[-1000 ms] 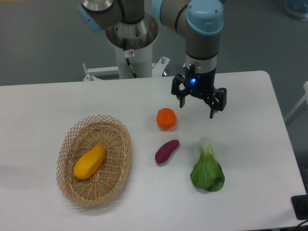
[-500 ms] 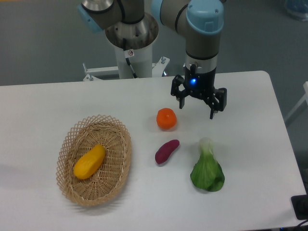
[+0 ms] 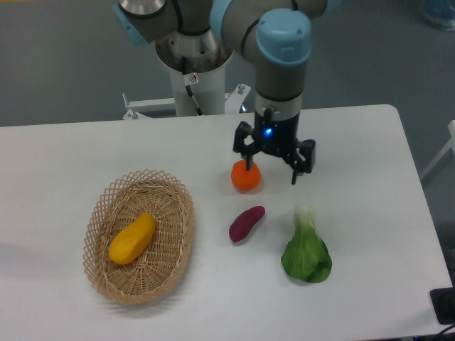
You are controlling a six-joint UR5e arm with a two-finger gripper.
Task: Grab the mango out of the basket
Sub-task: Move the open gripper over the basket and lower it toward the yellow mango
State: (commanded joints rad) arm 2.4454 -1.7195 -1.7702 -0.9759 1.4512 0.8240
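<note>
Nearest us, the mango (image 3: 132, 239) lies in the basket (image 3: 106, 278) on the desk's (image 3: 370, 213) left side, untouched. Farther back, our end effector (image 3: 270, 165) hangs spread and empty, one finger over the orange (image 3: 245, 178). Sweeping low toward the basket, we risk knocking the orange or snagging the wicker rim.

Legible text, labels, brands, numbers: none. One small white sticker with a red mark (image 3: 190, 78) on the grey cylindrical robot base column (image 3: 195, 67), upper centre of the frame; its content too small to read.
</note>
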